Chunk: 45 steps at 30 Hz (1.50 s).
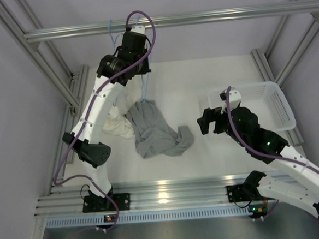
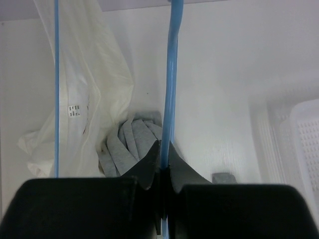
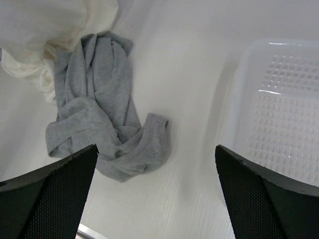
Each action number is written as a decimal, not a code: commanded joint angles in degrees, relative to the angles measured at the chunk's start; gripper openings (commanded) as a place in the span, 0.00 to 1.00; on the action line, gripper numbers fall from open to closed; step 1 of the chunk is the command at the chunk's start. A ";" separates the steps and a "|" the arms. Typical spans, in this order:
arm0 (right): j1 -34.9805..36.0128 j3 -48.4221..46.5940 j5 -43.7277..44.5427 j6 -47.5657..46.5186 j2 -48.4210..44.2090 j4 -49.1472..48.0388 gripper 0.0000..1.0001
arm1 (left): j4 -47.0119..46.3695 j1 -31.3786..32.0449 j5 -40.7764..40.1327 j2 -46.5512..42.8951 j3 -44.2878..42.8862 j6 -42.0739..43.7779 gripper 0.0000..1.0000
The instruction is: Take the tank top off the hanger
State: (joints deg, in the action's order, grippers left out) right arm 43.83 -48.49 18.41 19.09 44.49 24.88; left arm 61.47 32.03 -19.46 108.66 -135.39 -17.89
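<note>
Now, left gripper [image 2: 163, 172] is pinching the blue hanger [image 2: 172, 74] wire tight, so the smart move is a firm hold and a straight lift, letting the grey tank top [image 1: 156, 132], heaped on the table [image 1: 201, 84] just below, slip off without snagging a strap. Right gripper [image 1: 202, 123] hovers spread wide and empty between tank top and basket [image 1: 273, 98], handy for pinning the cloth. The left wrist view shows that pinch and a second hanger [image 2: 56, 99] carrying the white garment [image 2: 94, 74]; only the overhead shows both arms.
</note>
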 commanded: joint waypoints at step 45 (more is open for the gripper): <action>11.71 -9.51 -14.54 -18.21 52.62 -35.50 0.99 | -33.43 -0.21 14.55 -95.82 88.98 3.30 0.99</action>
State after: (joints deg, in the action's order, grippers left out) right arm 55.00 -54.94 5.58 3.46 94.61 -2.31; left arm 33.54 31.92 -3.36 14.24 -48.49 -16.12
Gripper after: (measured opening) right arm 0.993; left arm 0.990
